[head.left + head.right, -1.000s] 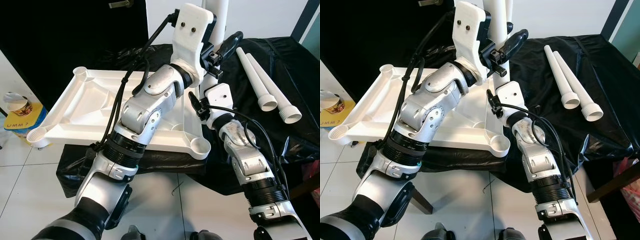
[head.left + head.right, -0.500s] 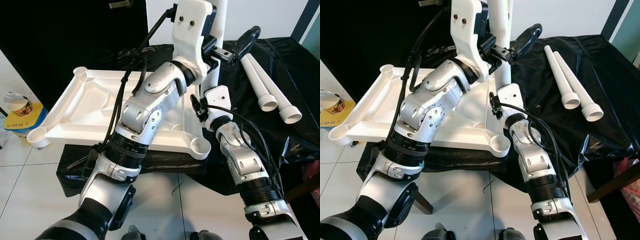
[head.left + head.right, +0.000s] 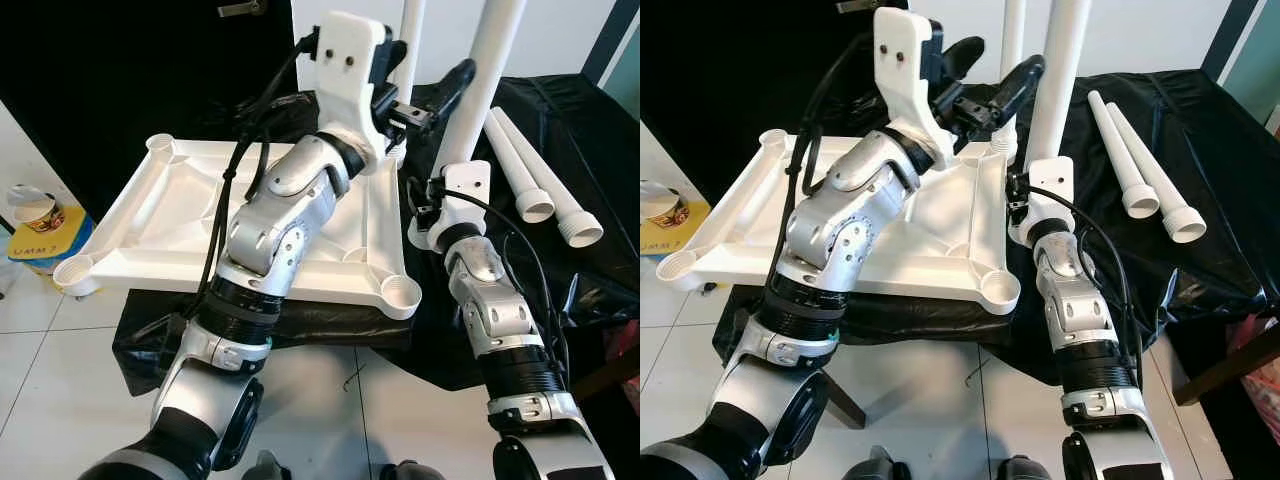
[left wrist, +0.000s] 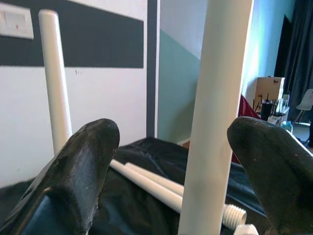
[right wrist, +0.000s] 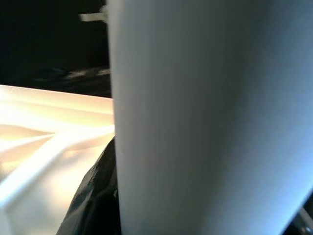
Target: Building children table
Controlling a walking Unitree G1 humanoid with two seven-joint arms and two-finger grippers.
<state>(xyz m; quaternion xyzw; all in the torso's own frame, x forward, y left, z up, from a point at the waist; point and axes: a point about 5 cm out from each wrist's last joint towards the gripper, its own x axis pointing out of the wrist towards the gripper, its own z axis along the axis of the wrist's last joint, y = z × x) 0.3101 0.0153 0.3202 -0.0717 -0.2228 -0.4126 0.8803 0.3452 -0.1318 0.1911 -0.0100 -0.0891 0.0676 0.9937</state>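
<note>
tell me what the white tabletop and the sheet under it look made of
The upside-down white tabletop looks like moulded plastic: smooth, slightly glossy, with ribs and round corner sockets. The black sheet beneath seems thin plastic film, wrinkled and shiny.

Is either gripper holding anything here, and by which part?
The right gripper holds a white table leg upright, gripped near its lower end. The left gripper has its jaws open, holding nothing.

A lived-in indoor room, probably a home, is showing here: white floor tiles (image 3: 60, 360) are running under the black sheet (image 3: 560, 130), a wall switch (image 4: 16, 20) is sitting on the painted wall, and beyond the sheet a cluttered cardboard box (image 4: 268, 95) is standing.
</note>
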